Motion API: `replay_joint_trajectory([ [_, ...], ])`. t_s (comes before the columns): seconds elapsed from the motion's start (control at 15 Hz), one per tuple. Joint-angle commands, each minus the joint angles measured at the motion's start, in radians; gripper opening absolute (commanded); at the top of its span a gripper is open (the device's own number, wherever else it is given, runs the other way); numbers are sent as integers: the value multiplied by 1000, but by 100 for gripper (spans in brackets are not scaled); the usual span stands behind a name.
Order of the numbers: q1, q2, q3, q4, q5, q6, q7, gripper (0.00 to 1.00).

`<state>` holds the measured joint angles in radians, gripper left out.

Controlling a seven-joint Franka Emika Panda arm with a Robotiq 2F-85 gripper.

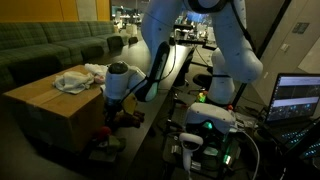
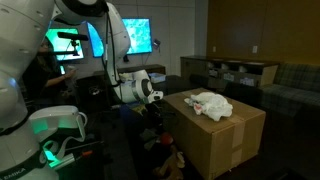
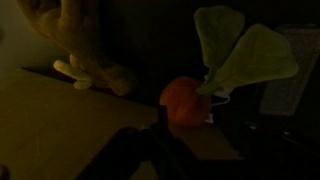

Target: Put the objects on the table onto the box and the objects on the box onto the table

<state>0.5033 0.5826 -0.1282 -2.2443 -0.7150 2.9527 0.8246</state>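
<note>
Now | orange toy vegetable (image 3: 185, 103): green leaves (image 3: 245, 55) point up-right in wrist view | hand (image 3: 165, 145): cannot tell how open

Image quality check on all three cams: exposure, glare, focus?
Wrist view: underexposed, soft; the orange toy with green leaves shows colour, the gripper is a dark silhouette. In an exterior view the laptop screen glares; in an exterior view the wall monitor blows out. The box reads in both exterior views despite the dim room.
</note>
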Motion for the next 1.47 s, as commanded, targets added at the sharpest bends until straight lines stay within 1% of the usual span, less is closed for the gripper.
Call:
replay_joint_trajectory([
  [0.0, 34, 11, -43, 6, -28, 42, 41, 90],
  [0.07, 41, 8, -51, 0, -32, 50, 44, 96],
  [0.13, 52, 7, -61, -5, -39, 63, 51, 100],
  [0.33, 94, 1, -84, -23, -48, 93, 80, 100],
  [0.53, 152, 0, -89, -32, -31, 107, 124, 100],
  [0.6, 181, 9, -93, -23, -28, 107, 150, 100],
  [0.73, 217, 12, -80, -18, -19, 106, 185, 100],
  [0.8, 245, 16, -85, -15, -22, 107, 210, 100],
  [1.0, 291, 34, -66, 0, -14, 109, 250, 100],
  [1.13, 312, 49, -57, 12, -14, 117, 264, 100],
  [1.4, 326, 108, -38, 57, -10, 145, 268, 100],
])
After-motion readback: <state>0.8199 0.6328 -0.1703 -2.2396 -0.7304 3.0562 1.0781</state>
